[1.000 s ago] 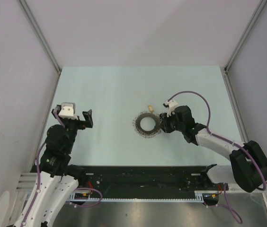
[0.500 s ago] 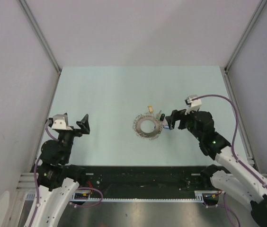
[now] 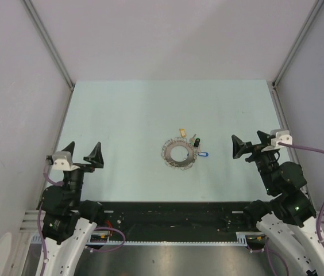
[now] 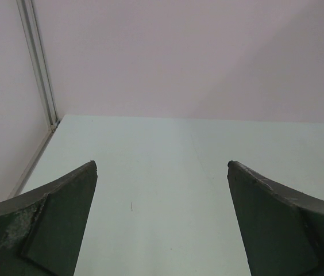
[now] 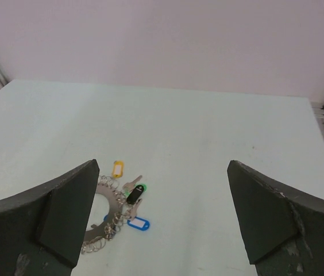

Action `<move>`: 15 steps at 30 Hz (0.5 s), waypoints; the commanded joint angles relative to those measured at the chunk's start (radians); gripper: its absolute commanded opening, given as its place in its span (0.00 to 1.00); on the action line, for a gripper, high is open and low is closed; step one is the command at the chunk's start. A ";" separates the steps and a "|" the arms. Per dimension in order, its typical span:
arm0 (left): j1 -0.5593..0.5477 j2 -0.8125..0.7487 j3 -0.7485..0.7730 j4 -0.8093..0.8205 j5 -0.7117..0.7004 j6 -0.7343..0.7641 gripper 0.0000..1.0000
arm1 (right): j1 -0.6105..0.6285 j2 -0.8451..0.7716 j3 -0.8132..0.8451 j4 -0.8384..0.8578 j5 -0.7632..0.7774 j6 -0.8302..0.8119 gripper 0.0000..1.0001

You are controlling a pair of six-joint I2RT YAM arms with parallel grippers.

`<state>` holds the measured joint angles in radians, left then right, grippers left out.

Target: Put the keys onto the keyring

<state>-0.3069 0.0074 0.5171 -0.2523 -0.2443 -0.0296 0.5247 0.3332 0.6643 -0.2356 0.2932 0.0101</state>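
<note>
Keyring [image 3: 179, 153] lies flat on the pale table [image 3: 127, 109], with small wire loops fringing its outer edge. The keys [image 3: 196, 142] cluster along the far and right sides of the keyring:

- The yellow-headed key [image 3: 181, 133] is just beyond the far rim.
- The black-headed key [image 5: 134, 194], with green showing at its edge, is at the right rim.
- The blue-headed key [image 3: 203, 154] is just right of the keyring.

Whether any key is threaded onto the keyring cannot be told from where I stand.

The right gripper [image 3: 246, 135] sits well to the right of the keyring, its fingers spread wide and nothing between them. The left gripper [image 3: 84, 145] sits well to the left of the keyring, likewise spread wide and empty. Neither gripper touches the keyring or the keys.
</note>
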 commanded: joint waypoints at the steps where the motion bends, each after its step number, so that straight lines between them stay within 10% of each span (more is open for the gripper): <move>1: 0.006 -0.113 -0.034 0.001 -0.027 -0.033 1.00 | -0.003 -0.042 0.066 -0.079 0.070 -0.093 1.00; 15: 0.006 -0.145 -0.043 0.033 0.020 0.014 1.00 | -0.005 -0.164 0.011 -0.100 0.047 -0.157 1.00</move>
<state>-0.3069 0.0040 0.4797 -0.2569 -0.2428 -0.0257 0.5232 0.2218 0.6849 -0.3462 0.3489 -0.1173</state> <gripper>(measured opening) 0.996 0.994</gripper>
